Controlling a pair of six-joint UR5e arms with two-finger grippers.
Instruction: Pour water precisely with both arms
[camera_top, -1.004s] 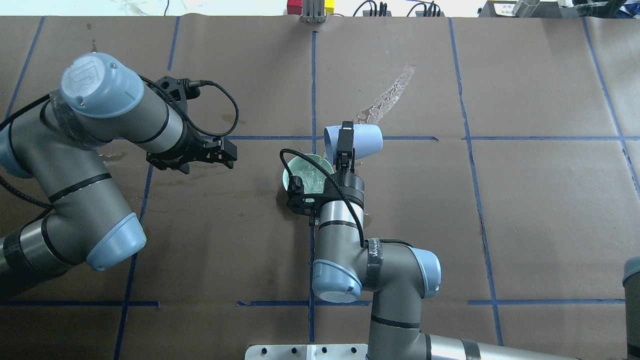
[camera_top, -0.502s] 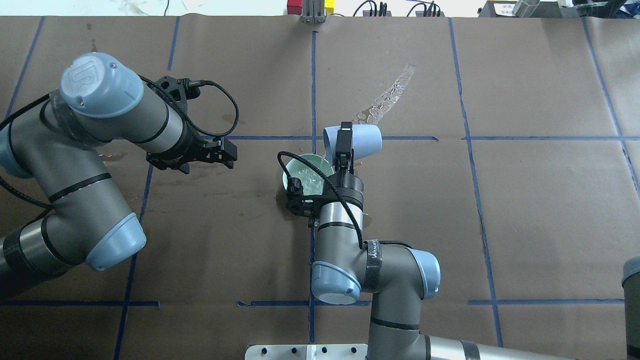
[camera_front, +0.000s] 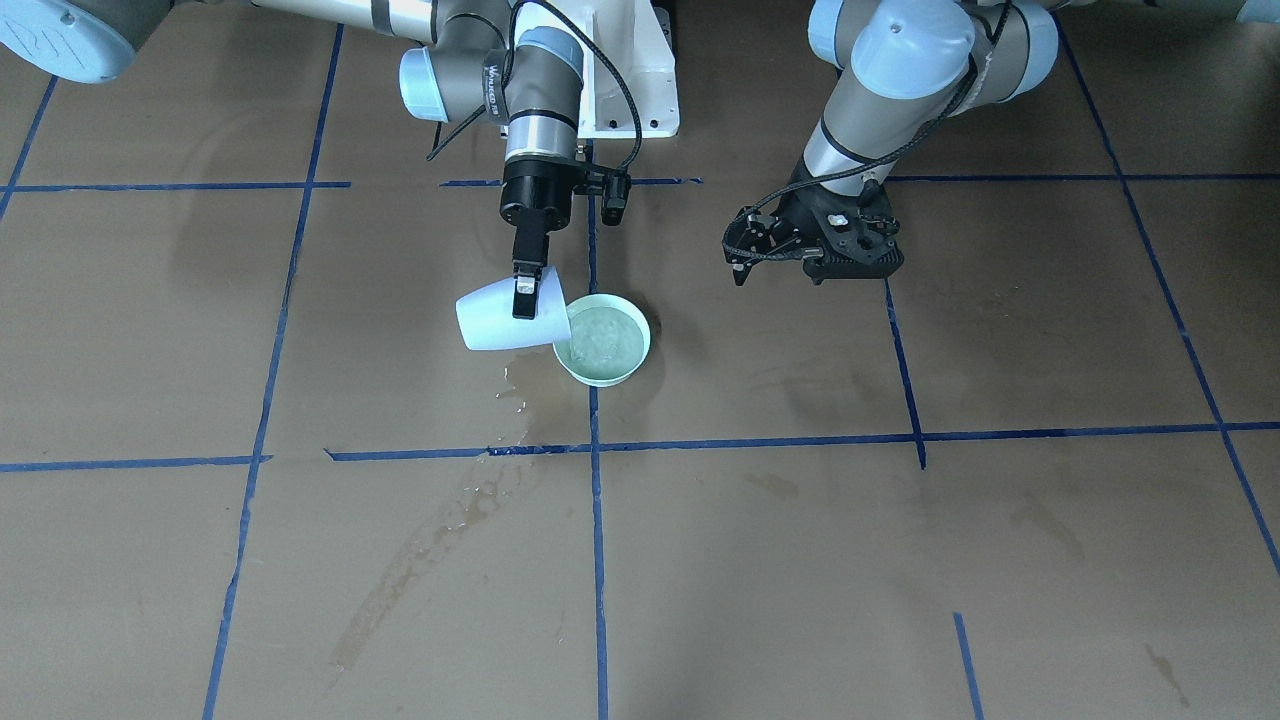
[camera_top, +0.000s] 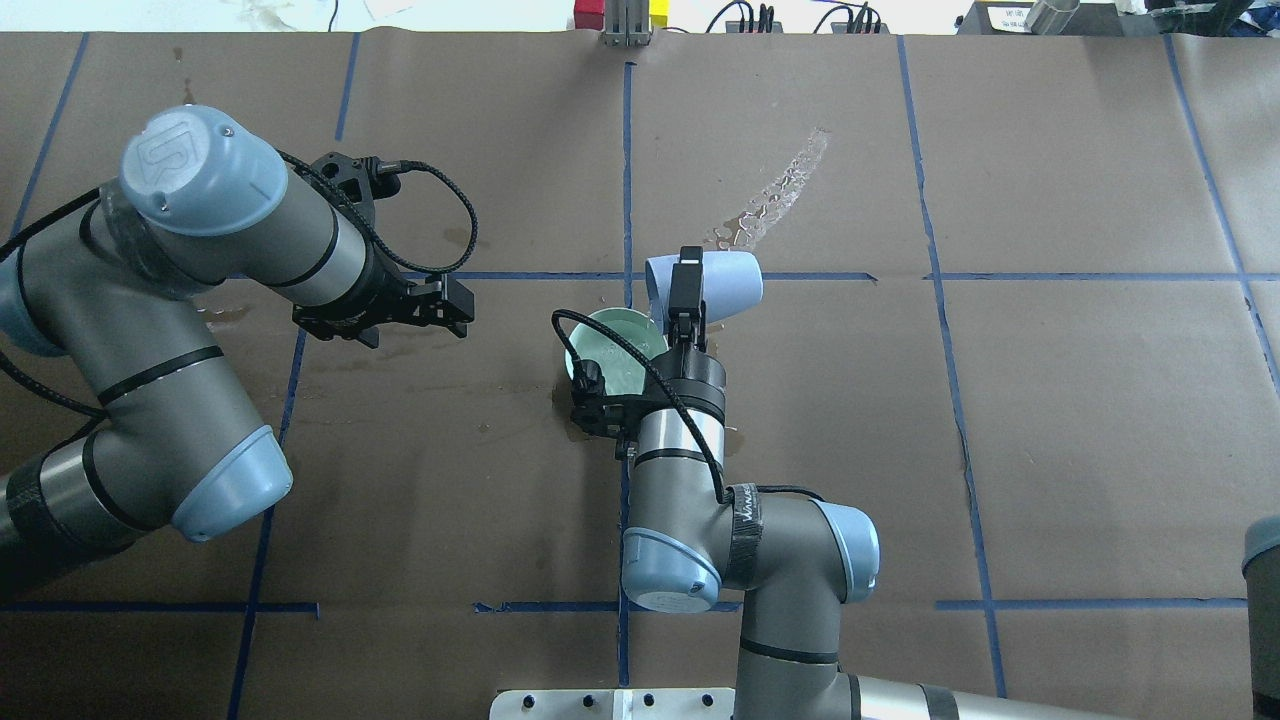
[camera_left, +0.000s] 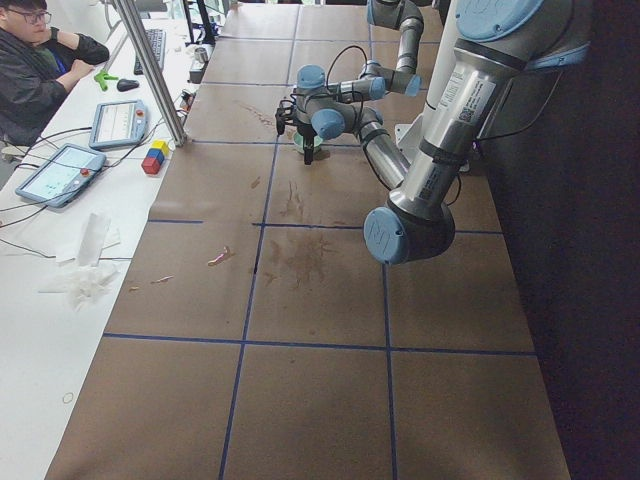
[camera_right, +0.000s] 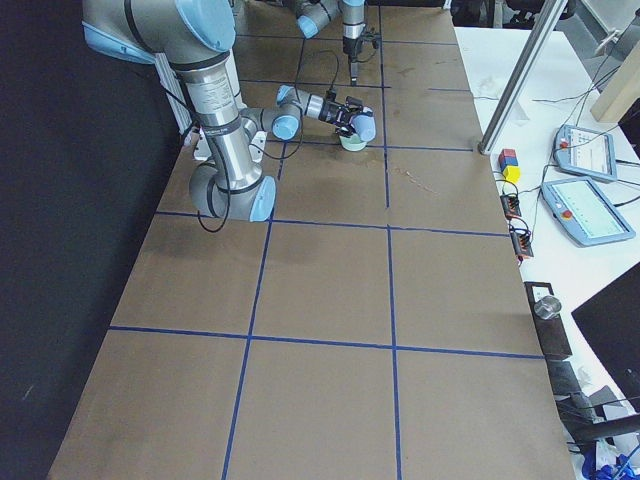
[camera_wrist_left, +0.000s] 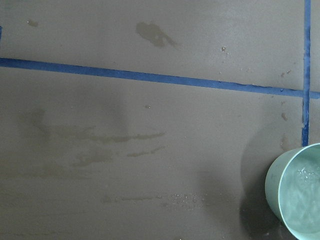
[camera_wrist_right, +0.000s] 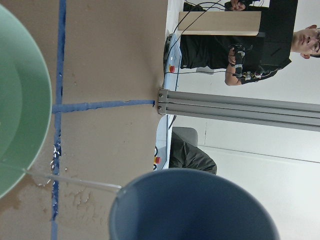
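Moved since last look: I see the right gripper (camera_top: 688, 288) and its cup (camera_top: 725, 280) have barely moved, and the right arm's (camera_top: 690, 470) wrist hides about as much of the bowl as before; the left arm (camera_top: 200, 270) has not shifted.
Water (camera_wrist_left: 302, 195): rippled and glinting inside the bowl; my right wrist camera shows a thin clear stream (camera_wrist_right: 70, 181) running from the cup's lip to the bowl's rim.
Cup: pale blue, tipped almost onto its side, mouth turned to the bowl and hanging just over its edge.
Bowl: pale green, standing upright on the table (camera_top: 1050, 400) beside a blue tape line (camera_top: 626, 150).
Right gripper: clamped on the cup; one black finger lies across the cup's outer wall, the other I cannot see.
Right arm: reaches forward from the base, forearm low, wrist stretched level over the bowl's near side.
Left gripper (camera_top: 457, 306): holds nothing, jaws apart as far as I can judge, hanging above bare table well to the side of the bowl.
Left arm: folded at the elbow, wrist angled downward; its camera catches only the bowl's edge.
Spill (camera_top: 775, 195): a wet streak runs across the brown covering beyond the cup, with a dark damp patch around the bowl's foot.
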